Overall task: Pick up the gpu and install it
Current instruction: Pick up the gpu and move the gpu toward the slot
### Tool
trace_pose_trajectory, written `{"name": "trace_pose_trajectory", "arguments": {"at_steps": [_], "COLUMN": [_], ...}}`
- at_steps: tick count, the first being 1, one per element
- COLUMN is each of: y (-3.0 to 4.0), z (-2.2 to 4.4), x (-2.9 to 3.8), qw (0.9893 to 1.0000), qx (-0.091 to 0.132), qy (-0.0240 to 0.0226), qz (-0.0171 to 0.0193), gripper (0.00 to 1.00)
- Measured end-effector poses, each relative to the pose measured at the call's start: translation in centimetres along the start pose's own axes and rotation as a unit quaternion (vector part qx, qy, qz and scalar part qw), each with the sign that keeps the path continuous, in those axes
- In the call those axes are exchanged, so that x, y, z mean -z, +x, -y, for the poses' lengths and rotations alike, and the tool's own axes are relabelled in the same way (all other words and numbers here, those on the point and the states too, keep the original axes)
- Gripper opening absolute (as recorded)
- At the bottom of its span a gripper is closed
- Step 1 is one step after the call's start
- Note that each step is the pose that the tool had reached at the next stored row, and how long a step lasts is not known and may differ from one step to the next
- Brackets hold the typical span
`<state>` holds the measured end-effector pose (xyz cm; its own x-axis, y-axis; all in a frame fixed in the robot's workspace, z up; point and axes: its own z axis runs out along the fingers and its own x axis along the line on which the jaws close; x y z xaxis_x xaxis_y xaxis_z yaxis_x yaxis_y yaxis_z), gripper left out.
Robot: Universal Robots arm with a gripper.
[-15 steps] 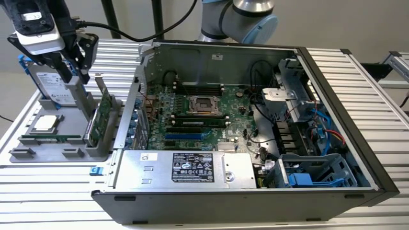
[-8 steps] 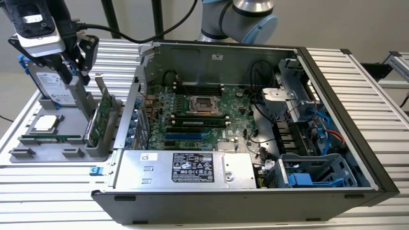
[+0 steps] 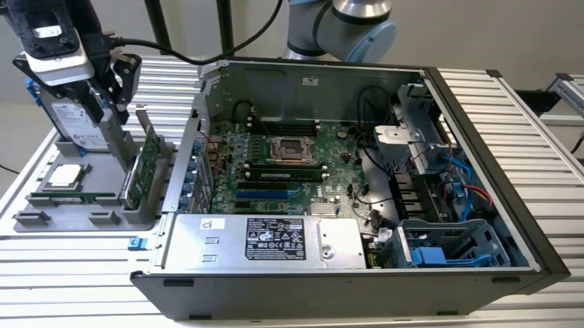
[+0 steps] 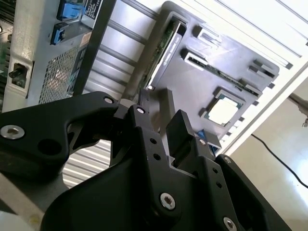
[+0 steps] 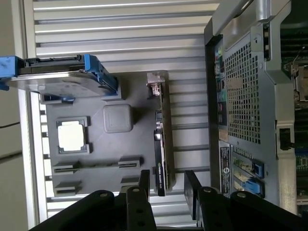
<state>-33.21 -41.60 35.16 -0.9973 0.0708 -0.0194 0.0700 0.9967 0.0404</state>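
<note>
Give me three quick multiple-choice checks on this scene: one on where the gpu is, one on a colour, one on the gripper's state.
1. Where is the gpu?
A) already installed
B) standing on edge in the grey tray beside the case
C) lifted clear, in mid-air

2. The hard drive has a frame that is:
A) blue
B) red
C) yellow

3. The gripper is:
A) shut on the gpu
B) shut on the hard drive
C) open above the tray

Answers:
1 B: the card stands in the tray, outside the case.
2 A: blue frame ends show in the first wrist view.
3 C: its fingers stand apart with nothing clamped.
</note>
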Motion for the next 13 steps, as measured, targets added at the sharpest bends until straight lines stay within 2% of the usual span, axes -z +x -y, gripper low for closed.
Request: {"name": "trace_pose_trajectory", "arguments": {"at_steps": [13], "y": [-0.01], "z": [0.24], "x": [-0.47], "qw": [1.0000], "qx": [0.000], "qy": [0.0000], "qz": [-0.0001], "gripper": [1.00]}}
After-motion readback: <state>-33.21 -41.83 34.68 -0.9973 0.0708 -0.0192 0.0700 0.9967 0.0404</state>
